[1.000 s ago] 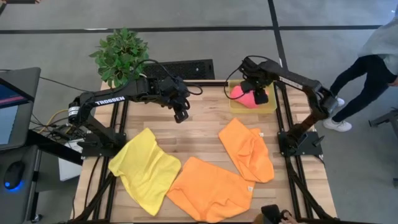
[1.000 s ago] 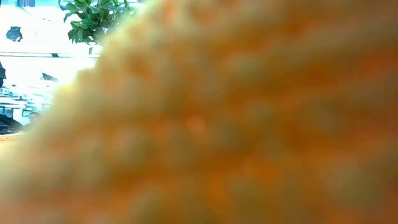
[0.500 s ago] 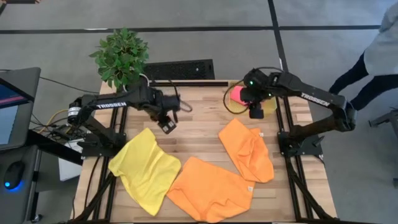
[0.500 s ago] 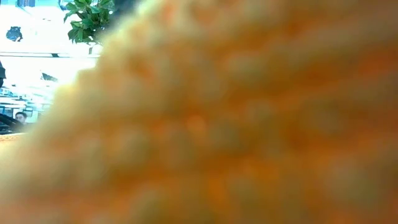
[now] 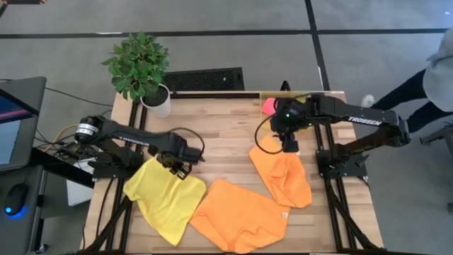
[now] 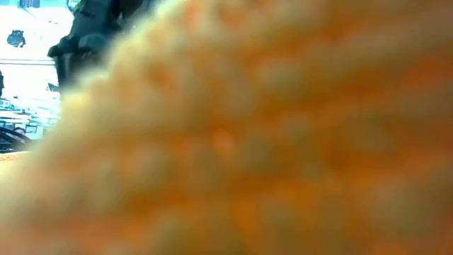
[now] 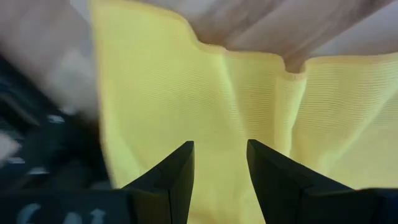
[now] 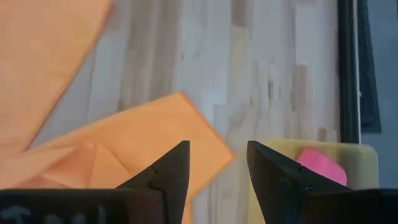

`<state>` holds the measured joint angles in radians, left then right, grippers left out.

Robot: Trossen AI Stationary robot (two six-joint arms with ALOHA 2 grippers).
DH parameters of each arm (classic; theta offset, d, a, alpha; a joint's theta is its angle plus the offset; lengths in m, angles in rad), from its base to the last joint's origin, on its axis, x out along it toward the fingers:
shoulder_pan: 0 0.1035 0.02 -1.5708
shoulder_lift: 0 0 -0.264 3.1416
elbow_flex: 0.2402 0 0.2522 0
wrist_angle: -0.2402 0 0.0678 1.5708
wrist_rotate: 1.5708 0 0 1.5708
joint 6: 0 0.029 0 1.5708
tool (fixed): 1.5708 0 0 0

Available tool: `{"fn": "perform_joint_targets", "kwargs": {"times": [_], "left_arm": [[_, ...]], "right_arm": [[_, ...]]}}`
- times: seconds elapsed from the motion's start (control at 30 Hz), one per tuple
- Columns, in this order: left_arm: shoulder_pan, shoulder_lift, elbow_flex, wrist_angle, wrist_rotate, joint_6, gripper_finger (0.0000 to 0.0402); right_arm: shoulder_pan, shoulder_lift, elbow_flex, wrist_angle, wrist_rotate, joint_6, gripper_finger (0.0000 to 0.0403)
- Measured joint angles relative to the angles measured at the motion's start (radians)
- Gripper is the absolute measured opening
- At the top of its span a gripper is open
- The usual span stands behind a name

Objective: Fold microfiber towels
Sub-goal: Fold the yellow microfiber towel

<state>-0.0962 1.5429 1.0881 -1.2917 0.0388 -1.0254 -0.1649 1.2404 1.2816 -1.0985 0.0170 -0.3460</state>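
Observation:
A bright yellow towel [image 5: 164, 197] lies spread at the near left, an orange towel [image 5: 241, 216] at the near middle, and a second orange towel [image 5: 283, 173] partly folded at the right. A pink towel [image 5: 269, 106] lies in the yellow bin [image 8: 357, 163] at the far right. My left gripper [image 5: 178, 168] is open over the yellow towel's far right corner [image 7: 249, 106]. My right gripper [image 5: 289, 146] is open over the right orange towel's far corner [image 8: 180, 118]. Orange cloth [image 6: 248, 142] fills the low view.
A potted plant [image 5: 141, 64] and a black keyboard [image 5: 205, 78] stand at the far edge. A person [image 5: 439, 71] is beyond the table's right side. Bare wood lies in the table's far middle [image 5: 219, 120].
My left gripper has gone from the far middle toward the near left and down, to the yellow towel's far right corner. My right gripper has left the bin with the pink towel and gone toward the near edge, to the right orange towel's far corner. The towels lie as before.

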Motion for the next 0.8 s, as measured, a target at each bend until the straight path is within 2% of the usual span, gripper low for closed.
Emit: {"fn": "perform_joint_targets", "kwargs": {"times": [0.13,0.37,0.7,0.8], "left_arm": [[-0.024,0.0,-0.091,0.113,-0.027,-0.139,0.0141],[-0.025,0.0,-0.18,0.182,-0.233,-0.384,0.0142],[-0.021,0.0,-0.343,0.425,-0.243,-0.424,0.0142],[-0.022,-0.006,-0.378,0.521,-0.301,-0.39,0.0142]], "right_arm": [[0.025,0.0,0.0,0.003,0.008,-0.077,0.018],[0.025,0.0,0.0,0.011,0.01,-0.099,0.0182],[0.025,0.001,0.0,0.003,0.01,-0.107,0.018],[0.025,0.001,0.0,0.004,0.01,-0.107,0.0182]]}}
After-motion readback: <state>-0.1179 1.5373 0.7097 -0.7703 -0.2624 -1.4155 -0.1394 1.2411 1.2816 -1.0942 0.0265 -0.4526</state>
